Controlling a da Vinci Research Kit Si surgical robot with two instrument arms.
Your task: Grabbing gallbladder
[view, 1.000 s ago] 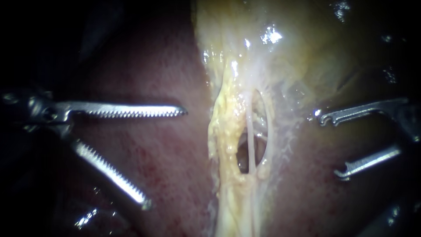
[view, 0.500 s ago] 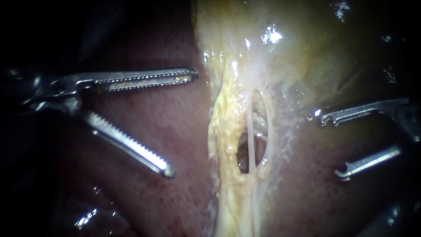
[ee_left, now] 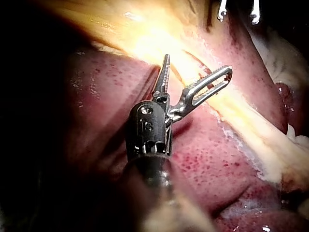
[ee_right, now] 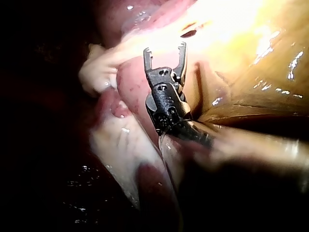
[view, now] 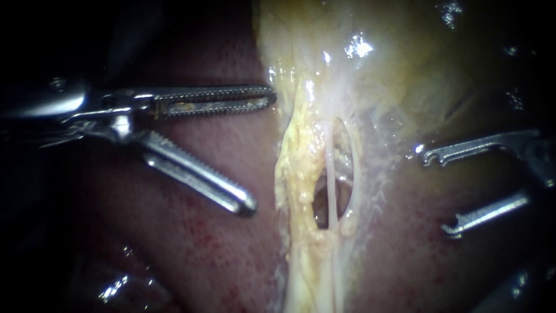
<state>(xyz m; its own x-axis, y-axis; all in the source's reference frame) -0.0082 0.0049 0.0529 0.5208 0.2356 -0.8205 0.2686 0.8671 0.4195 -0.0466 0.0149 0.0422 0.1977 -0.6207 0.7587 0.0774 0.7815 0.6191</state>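
Note:
The gallbladder (view: 405, 58) is the yellow-green glistening sac at the upper right, narrowing into a pale yellow fatty band (view: 298, 174) that runs down over the red liver (view: 220, 255). A window in the band shows thin pale tubes (view: 330, 185). My left instrument (view: 260, 150) has toothed jaws standing open. The upper jaw's tip is at the band's left edge, the lower one is over the liver, and nothing is gripped. In the left wrist view the left instrument (ee_left: 197, 64) is open just short of the band. My right instrument (view: 434, 192) is open right of the band and holds nothing, as the right wrist view also shows (ee_right: 164, 48).
Liver surrounds the band on both sides. Wet dark tissue (view: 116, 287) glints at the lower left. In the left wrist view my right instrument (ee_left: 238, 18) shows only its jaw tips, beyond the band. Pale lobes (ee_right: 120, 140) lie beside the right instrument's shaft.
My left instrument has moved right and upward toward the yellow band, with its jaws open throughout and now narrower. The right instrument and the tissue have not moved.

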